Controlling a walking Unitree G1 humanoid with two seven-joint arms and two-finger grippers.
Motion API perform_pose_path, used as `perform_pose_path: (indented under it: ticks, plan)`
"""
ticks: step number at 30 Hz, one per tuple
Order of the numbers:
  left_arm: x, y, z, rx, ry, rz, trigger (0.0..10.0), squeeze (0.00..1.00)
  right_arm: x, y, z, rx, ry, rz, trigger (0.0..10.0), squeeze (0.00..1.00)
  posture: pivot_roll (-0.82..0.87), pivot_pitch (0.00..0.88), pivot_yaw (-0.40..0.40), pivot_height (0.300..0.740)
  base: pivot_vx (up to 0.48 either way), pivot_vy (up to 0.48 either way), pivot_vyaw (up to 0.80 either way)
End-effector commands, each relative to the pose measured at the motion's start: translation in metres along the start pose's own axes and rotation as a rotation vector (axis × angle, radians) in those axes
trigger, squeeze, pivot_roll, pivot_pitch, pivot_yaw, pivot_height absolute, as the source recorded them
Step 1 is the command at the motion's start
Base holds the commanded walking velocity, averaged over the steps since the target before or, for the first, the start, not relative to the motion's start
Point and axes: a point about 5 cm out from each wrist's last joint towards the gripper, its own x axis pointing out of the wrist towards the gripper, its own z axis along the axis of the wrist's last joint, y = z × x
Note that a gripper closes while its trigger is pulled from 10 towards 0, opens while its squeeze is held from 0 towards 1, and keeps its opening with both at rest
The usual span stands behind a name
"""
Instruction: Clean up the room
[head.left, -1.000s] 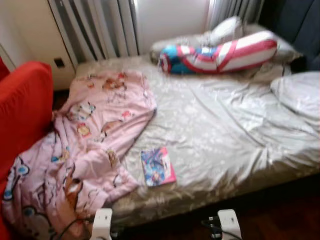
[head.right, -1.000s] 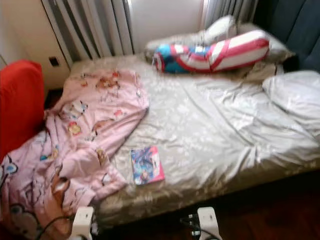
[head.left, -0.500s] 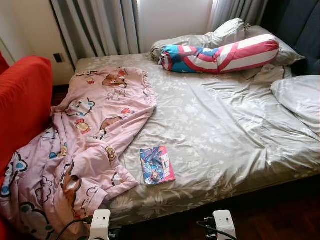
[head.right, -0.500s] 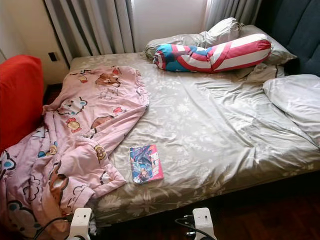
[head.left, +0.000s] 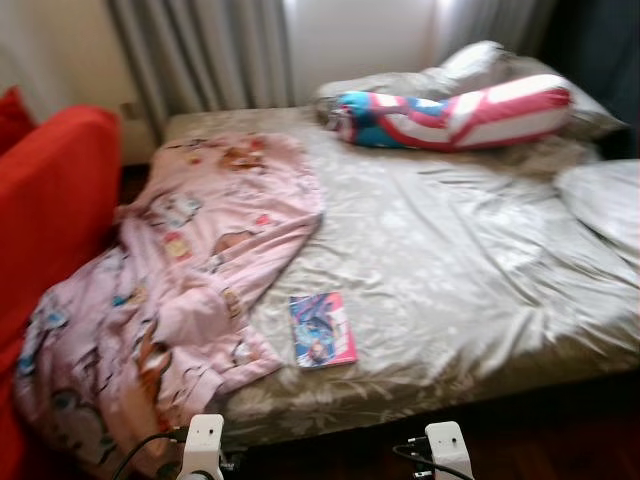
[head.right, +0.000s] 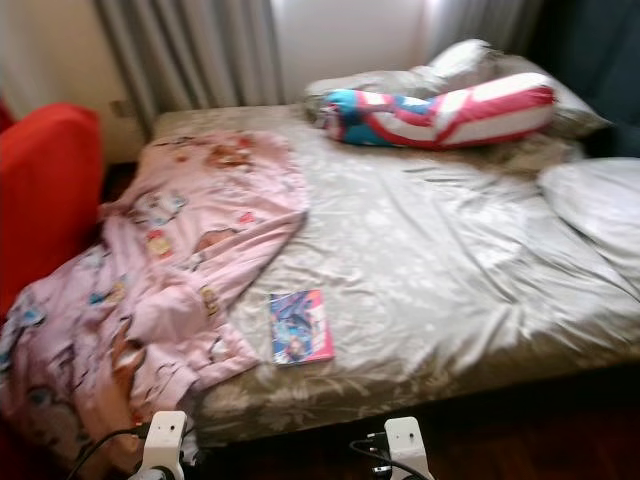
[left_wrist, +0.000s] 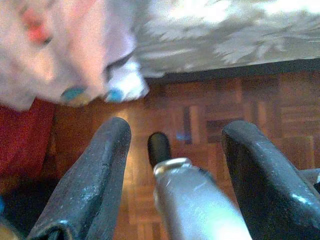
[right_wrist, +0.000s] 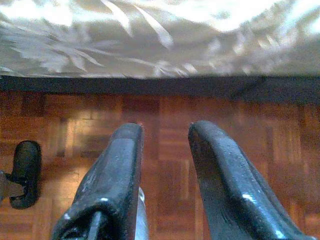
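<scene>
- A bed (head.left: 450, 260) with a grey, leaf-patterned sheet spreads across the head views, its near edge running along the bottom of the frame above a dark wooden floor (head.right: 560, 420).
- A pink cartoon-print blanket (head.left: 190, 280) lies crumpled over the bed's side at 9 o'clock and spills off the near corner towards 7 o'clock, touching a red sofa (head.left: 50, 220) beside the bed.
- A small colourful book (head.left: 322, 329) lies flat on the sheet near the bed's front edge, around 6 o'clock, just beside the blanket's hem and apart from the pillows.
- A long red, white and blue bolster (head.left: 450, 105) rests at the head of the bed around 1 o'clock, against grey pillows (head.right: 470, 60).
- Another pale pillow (head.left: 605, 195) sits at 3 o'clock on the bed's far side.
- Grey curtains (head.left: 200, 50) hang at 11 o'clock behind the bed.
- The left tool (left_wrist: 172, 145) hangs low over parquet floor with its two black fingers (left_wrist: 95, 170) spread wide and released, holding nothing; the blanket's edge and the sheet's edge lie ahead of it.
- The right tool (right_wrist: 165, 165) also hangs over the parquet, fingers (right_wrist: 220, 175) parted and empty, facing the bed's dark base and leafy sheet.
- The head views are softly blurred.
</scene>
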Motion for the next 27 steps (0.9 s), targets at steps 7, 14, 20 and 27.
perform_pose_path:
  ticks: [7,14,20,27]
  plan:
    - [-0.0012,0.0036,-0.0052,-0.008,0.019,0.009,10.0,0.00,0.0004,0.0006,0.0023,0.020,-0.013,-0.004,10.0,0.00,-0.13,0.000,-0.014,0.740,0.000,0.000,0.00]
    - [-0.0010,0.0033,-0.0046,-0.010,0.017,0.008,10.0,0.00,0.0006,0.0002,0.0030,0.013,-0.012,0.000,10.0,0.00,-0.13,0.000,-0.016,0.740,0.034,0.000,0.00]
    - [-0.0008,0.0028,-0.0039,-0.013,0.015,0.008,10.0,0.00,0.0002,-0.0017,0.0006,-0.005,0.004,-0.001,10.0,0.00,-0.13,0.000,-0.017,0.740,0.241,0.000,0.00]
    - [-0.0007,0.0024,-0.0036,-0.016,0.015,0.007,10.0,0.00,0.0003,-0.0007,0.0013,-0.012,-0.001,0.002,10.0,0.00,-0.13,0.000,-0.017,0.740,0.241,0.000,0.13]
